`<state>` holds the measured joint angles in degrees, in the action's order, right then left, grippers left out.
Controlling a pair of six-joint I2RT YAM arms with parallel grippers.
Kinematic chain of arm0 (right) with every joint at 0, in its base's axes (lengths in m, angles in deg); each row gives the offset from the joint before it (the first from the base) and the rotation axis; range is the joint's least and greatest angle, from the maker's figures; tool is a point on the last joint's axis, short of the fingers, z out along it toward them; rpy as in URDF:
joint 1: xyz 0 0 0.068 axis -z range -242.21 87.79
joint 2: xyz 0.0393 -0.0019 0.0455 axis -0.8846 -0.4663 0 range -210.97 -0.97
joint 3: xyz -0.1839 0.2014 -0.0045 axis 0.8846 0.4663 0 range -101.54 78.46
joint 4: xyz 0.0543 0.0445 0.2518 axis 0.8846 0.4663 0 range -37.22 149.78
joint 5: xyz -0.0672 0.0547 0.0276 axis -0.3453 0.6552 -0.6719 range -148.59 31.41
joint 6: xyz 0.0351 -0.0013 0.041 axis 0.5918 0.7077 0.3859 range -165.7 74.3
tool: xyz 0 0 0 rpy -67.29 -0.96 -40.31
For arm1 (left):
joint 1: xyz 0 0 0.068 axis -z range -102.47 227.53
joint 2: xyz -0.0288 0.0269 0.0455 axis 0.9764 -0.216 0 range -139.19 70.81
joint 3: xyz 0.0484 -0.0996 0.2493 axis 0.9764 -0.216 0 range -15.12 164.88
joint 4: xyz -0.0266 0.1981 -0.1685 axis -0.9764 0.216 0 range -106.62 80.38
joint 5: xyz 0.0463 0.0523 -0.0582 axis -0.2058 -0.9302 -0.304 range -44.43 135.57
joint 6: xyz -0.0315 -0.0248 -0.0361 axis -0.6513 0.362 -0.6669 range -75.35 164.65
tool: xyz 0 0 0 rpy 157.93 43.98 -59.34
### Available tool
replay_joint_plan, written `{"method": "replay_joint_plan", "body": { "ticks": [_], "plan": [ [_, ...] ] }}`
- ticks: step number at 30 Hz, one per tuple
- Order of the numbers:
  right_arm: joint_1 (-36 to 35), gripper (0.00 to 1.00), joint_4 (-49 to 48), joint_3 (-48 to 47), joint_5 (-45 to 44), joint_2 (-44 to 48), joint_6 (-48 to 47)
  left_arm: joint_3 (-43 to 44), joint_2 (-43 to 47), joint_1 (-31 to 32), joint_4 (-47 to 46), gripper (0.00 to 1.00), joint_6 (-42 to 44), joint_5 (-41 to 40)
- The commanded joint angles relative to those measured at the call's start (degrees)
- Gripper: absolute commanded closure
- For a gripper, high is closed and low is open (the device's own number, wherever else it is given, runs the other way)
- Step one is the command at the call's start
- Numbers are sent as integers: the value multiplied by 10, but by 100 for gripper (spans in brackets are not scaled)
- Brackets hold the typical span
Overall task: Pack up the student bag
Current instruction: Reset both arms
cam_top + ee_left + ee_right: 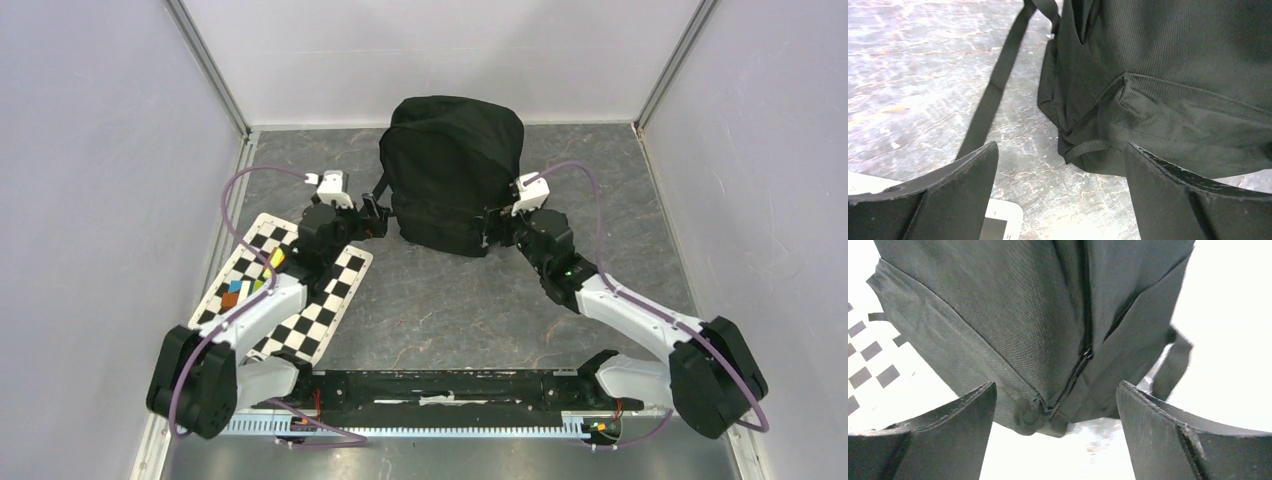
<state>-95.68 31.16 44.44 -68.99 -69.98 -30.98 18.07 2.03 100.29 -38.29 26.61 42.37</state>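
The student bag [452, 172], a big black fabric backpack, stands at the back middle of the table with its zipper shut. My left gripper [381, 220] sits at its lower left corner and is open; in the left wrist view the bag's corner [1128, 115] and a small webbing loop [1087, 148] lie just ahead of the spread fingers [960, 192], nothing between them. My right gripper [489, 232] is open at the bag's lower right corner. The right wrist view shows the bag [1013, 315] and its zipper seam [1083, 345] beyond empty fingers [1153, 432].
A black-and-white checkerboard with coloured patches [285, 290] lies on the left of the stone-patterned table [450, 310], under my left arm. A loose shoulder strap [998, 85] trails from the bag across the table. White walls enclose the sides and back.
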Motion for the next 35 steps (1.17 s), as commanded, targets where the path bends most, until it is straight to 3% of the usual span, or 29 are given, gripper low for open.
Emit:
{"method": "replay_joint_plan", "body": {
  "ticks": [1,5,9,14,18,24,35],
  "plan": [
    [9,2,35,-47,43,59,-140,39,88,-10,119,0,-47,-38],
    [33,2,131,-56,52,110,-199,69,146,-28,251,0,-86,-16],
    [120,2,214,-49,24,177,-173,124,165,-78,388,0,-90,-1],
    [207,2,280,-48,-37,273,-151,189,220,-105,514,0,-44,-76],
    [222,2,256,-25,-63,355,-151,202,291,-105,526,0,7,-146],
    [221,2,159,87,-112,467,-162,148,357,-105,487,0,63,-179],
    [222,2,158,88,-128,486,-198,119,375,-105,479,0,45,-195]
  ]
}}
